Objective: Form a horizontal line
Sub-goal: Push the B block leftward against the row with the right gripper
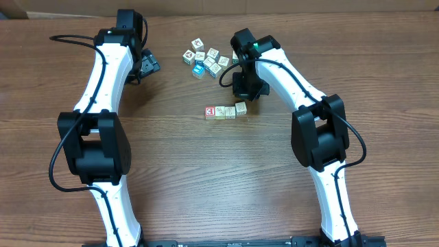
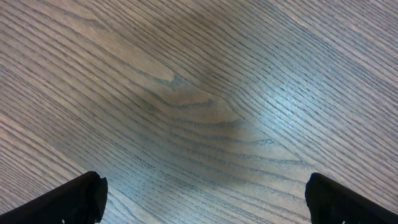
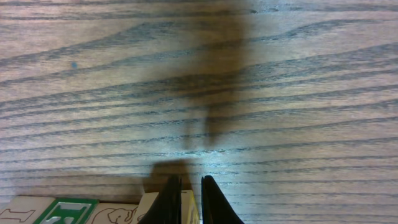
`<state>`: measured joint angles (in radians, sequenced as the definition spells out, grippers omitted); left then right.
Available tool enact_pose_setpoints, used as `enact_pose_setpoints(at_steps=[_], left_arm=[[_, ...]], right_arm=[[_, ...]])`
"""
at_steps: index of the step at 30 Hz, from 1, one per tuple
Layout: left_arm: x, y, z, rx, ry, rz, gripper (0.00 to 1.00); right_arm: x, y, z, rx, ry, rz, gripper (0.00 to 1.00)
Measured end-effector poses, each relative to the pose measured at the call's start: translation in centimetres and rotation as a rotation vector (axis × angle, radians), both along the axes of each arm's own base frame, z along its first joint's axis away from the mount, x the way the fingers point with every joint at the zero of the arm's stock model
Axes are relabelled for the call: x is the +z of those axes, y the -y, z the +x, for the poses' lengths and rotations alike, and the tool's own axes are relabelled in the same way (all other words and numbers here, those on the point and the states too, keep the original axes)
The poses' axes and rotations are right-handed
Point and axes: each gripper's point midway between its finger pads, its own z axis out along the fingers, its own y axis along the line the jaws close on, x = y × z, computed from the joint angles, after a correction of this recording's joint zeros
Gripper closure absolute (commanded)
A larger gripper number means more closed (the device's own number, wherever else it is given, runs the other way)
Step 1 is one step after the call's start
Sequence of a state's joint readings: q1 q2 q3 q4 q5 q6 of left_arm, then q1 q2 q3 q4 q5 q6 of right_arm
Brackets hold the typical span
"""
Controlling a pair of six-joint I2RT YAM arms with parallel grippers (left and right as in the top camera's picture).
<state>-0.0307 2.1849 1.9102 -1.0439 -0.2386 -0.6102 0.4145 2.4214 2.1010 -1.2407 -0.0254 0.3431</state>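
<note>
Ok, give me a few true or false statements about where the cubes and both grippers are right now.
1. The row holds four cubes. True.
2. The red-and-white cube sits at the row's right end in the overhead view. False: it is at the left end.
3. The left gripper is open over bare wood. True.
4. The left gripper is nearer the row than the right gripper. False: the right one is at the row's right end, the left one far off.

surface: brown wood-grain table (image 1: 185, 178) | light: soft glare, dark shadows | far edge: pale strip (image 1: 309, 5)
</note>
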Motion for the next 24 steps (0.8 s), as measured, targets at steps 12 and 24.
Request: enact_pose_setpoints(at_steps=[12, 24], left_arm=[[0.0, 0.0, 0.0, 0.0, 0.0, 0.0, 0.0], [0.0, 0.0, 0.0, 0.0, 0.0, 0.0, 0.0]], right_arm=[[0.0, 0.1, -1.0, 0.0, -0.043, 0.001, 0.91], [0.0, -0.2, -0.5, 0.001, -0.023, 0.011, 0.91]])
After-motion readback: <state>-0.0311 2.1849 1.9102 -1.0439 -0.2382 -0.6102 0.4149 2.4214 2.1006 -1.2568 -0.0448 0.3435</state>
